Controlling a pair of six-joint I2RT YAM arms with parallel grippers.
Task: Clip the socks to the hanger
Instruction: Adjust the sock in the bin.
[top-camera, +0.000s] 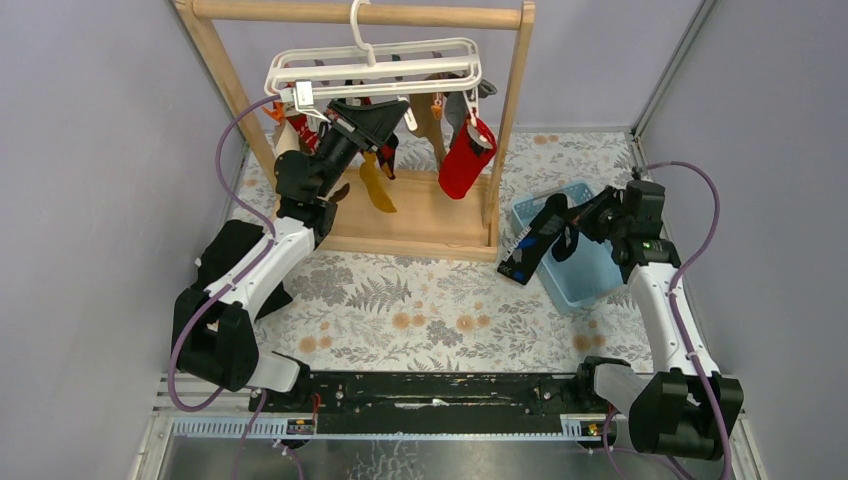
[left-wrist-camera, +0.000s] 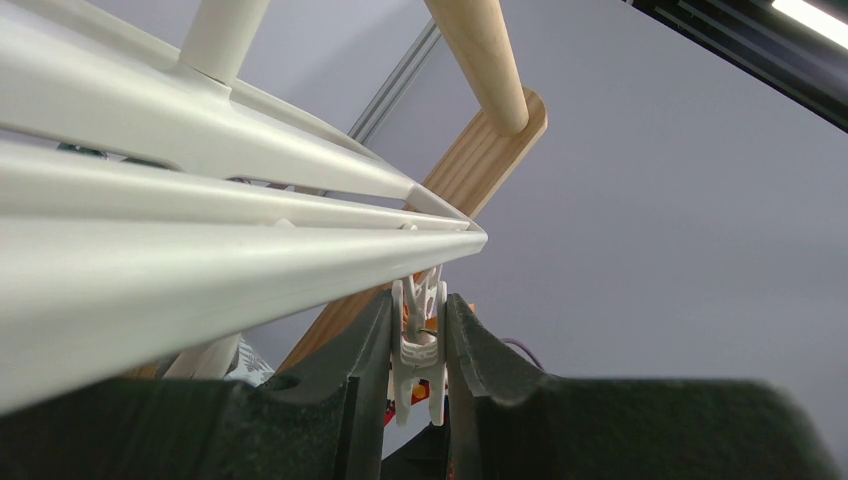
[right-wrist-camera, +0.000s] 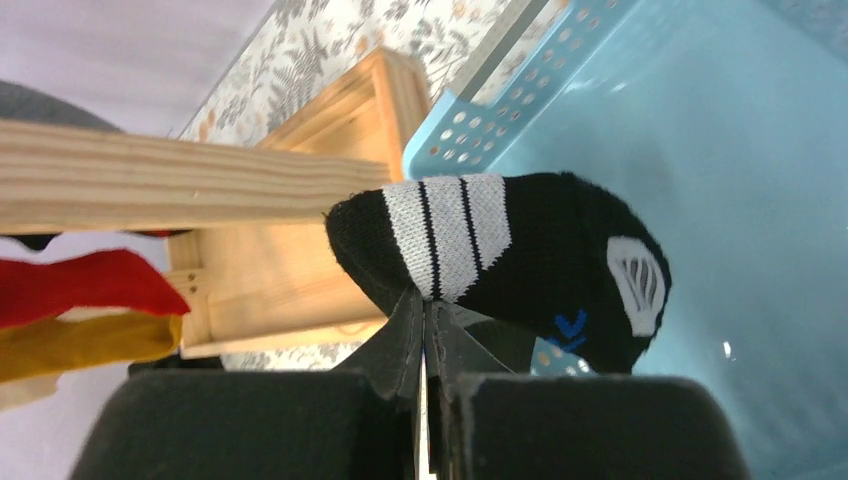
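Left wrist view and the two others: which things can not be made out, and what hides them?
- Top view: the left tool covers some hung socks; no sure count.
- Left wrist view: the hanger bars hide the socks; only one clip in the left tool is clear.
- Right wrist view: the right tool hides the black sock's lower end and part of the basket.

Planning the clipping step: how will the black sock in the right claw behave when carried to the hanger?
Probably floppy: the black sock sags either side of the right claw. Likely light, since a thin pinch holds it. Knit fabric, so probably not slippery.
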